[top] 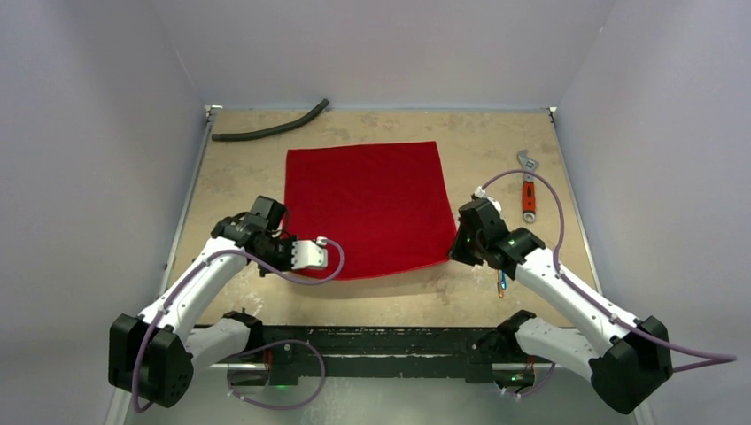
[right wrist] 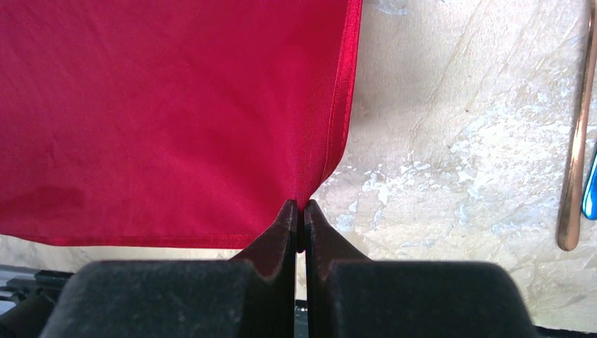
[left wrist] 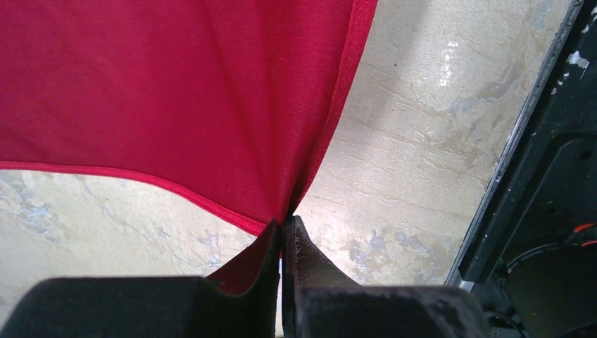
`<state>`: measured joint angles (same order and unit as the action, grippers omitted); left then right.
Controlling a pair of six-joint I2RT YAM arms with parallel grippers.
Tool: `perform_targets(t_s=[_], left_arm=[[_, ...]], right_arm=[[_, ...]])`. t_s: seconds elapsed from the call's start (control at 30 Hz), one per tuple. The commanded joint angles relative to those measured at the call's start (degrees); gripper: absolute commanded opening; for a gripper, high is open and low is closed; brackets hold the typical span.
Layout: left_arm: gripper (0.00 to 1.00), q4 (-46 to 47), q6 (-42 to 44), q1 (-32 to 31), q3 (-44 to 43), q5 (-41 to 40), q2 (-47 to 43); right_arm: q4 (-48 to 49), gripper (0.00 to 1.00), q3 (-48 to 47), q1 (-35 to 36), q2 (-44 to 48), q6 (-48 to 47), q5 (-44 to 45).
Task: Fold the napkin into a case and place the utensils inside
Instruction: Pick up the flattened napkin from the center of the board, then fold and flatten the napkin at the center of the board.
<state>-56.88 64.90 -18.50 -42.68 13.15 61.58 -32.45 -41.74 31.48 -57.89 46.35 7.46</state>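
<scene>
The red napkin [top: 367, 208] lies spread open on the table, not folded into a case. My left gripper [top: 329, 259] is shut on its near-left corner, and the wrist view shows the cloth pinched between the fingertips [left wrist: 285, 224] and pulled up into a peak. My right gripper [top: 453, 255] is shut on the near-right corner [right wrist: 299, 208]. The napkin fills the upper left of both wrist views [left wrist: 162, 98] [right wrist: 169, 113]. Slim blue-gold utensils [top: 501, 282] lie by the right arm, partly hidden. The right wrist view shows a gold handle [right wrist: 576, 141] and a blue tip [right wrist: 590, 186].
An orange-handled wrench [top: 529, 190] lies at the right of the table. A black curved hose [top: 270, 128] lies at the far left. The black rail of the table's near edge [left wrist: 535, 211] runs along the right of the left wrist view.
</scene>
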Motion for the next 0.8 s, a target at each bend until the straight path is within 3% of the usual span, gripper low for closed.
perform_targets(t_s=[0.0, 0.3, 0.47, 0.77], left_arm=[[0.00, -1.5, -1.9, 0.0, -3.3, 0.4, -1.6], [0.00, 18.8, -12.7, 0.1, -9.0, -13.6, 4.6], [0.00, 27.3, -16.1, 0.3, -10.8, -20.0, 10.3], [0.00, 33.1, -18.3, 0.4, -18.8, -24.8, 20.3]], right_arm=[[-2.7, 0.00, -1.5, 0.2, -0.4, -1.0, -0.6], [0.8, 0.00, -18.8, -0.3, -14.8, -4.2, 2.6], [4.6, 0.00, -25.3, -4.2, -21.1, -6.0, 2.0], [9.1, 0.00, -34.2, -9.8, -31.4, -8.9, 0.5]])
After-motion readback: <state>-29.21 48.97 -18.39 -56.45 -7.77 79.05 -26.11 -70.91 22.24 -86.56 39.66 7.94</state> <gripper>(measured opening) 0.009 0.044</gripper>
